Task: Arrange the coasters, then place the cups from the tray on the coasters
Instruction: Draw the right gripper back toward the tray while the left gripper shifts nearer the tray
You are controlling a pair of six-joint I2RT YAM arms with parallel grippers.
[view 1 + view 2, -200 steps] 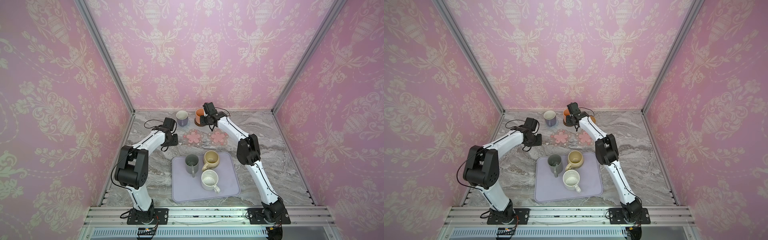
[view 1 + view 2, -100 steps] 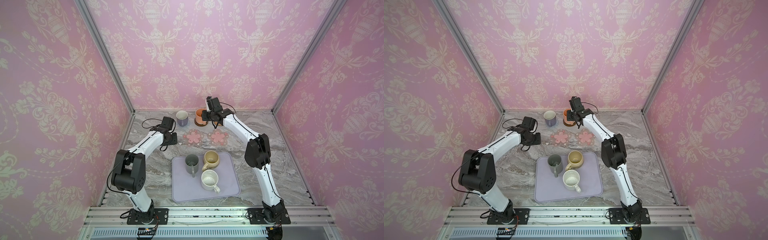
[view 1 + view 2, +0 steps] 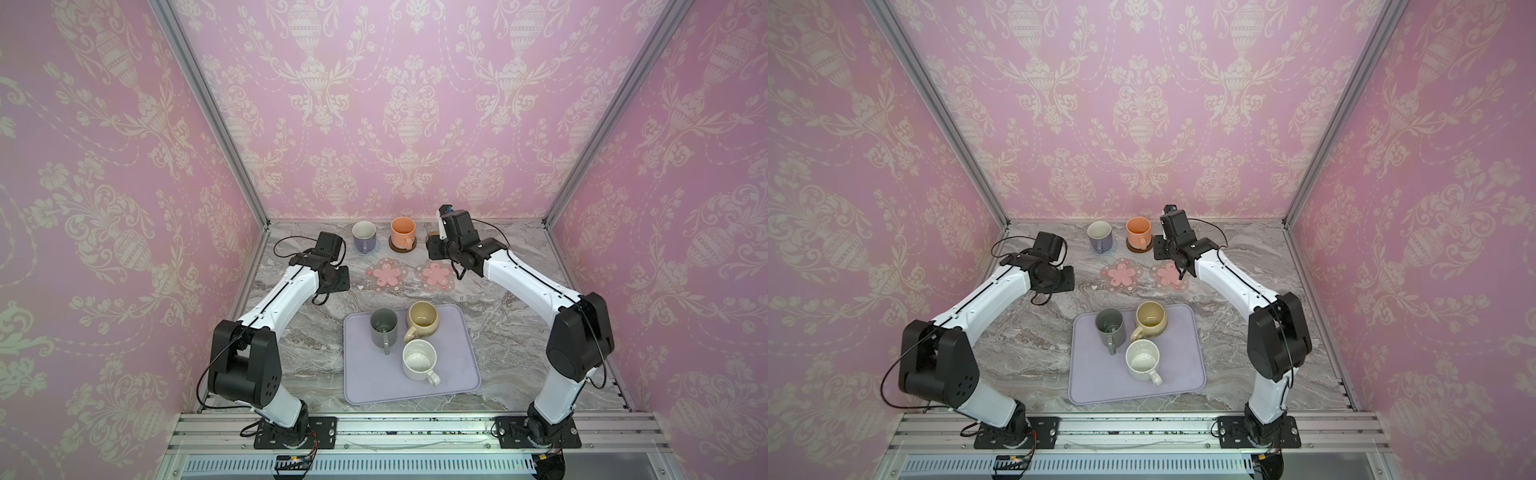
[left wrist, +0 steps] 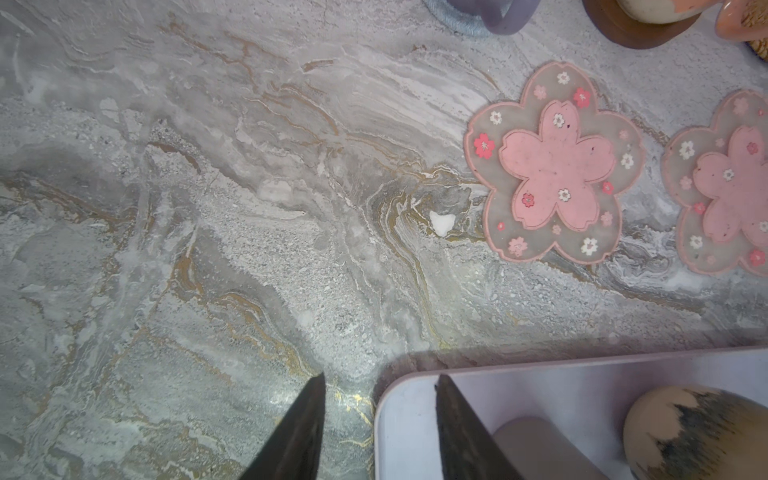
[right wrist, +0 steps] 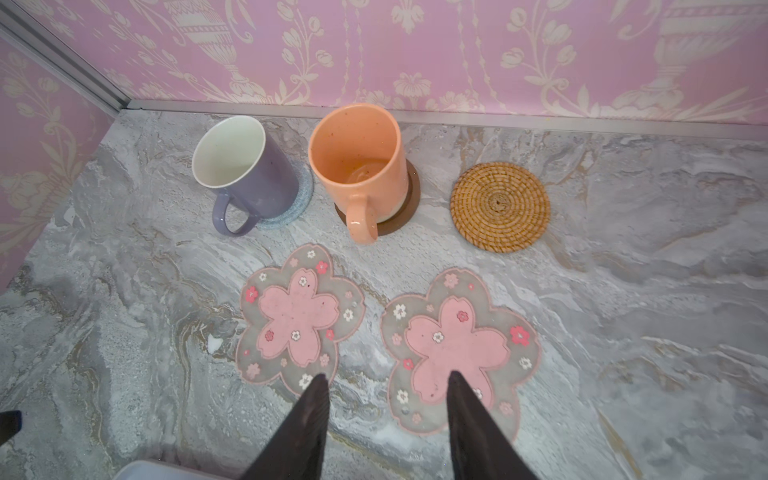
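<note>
Five coasters lie in the far half of the table (image 3: pixel 507 340). The light blue crocheted coaster (image 5: pixel 305 191), the dark brown disc (image 5: pixel 413 195) and the rattan coaster (image 5: pixel 500 206) form a row along the far edge. The left flower coaster (image 5: pixel 297 318) and the right flower coaster (image 5: pixel 455 347) lie side by side just in front of that row, a thin strip of table between them. The lavender cup (image 5: pixel 257 183) stands on the blue coaster and the orange cup (image 5: pixel 361 166) on the brown disc, so only a crescent of each coaster shows.

The tray (image 3: pixel 457 365) sits centred in the near half. The dark grey cup (image 3: pixel 383 328), beige cup (image 3: pixel 422 320) and white speckled cup (image 3: pixel 419 360) crowd its middle; whether they touch I cannot tell. The tray's left, right and near strips are bare, as are the table on either side of it and the far right corner.

The left end effector (image 4: pixel 380 376) hangs over bare table left of the flower coasters, its tips aimed at the tray's far left corner; its fingers are spread, with nothing between them. The right end effector (image 5: pixel 386 374) hangs just by the right flower coaster, likewise spread and empty.

In both top views the right wrist covers most of the rattan coaster. The left wrist view cuts off the beige cup and shows it blurred.

Count: five coasters, three of them bare; five cups, two on coasters and three on the tray.
</note>
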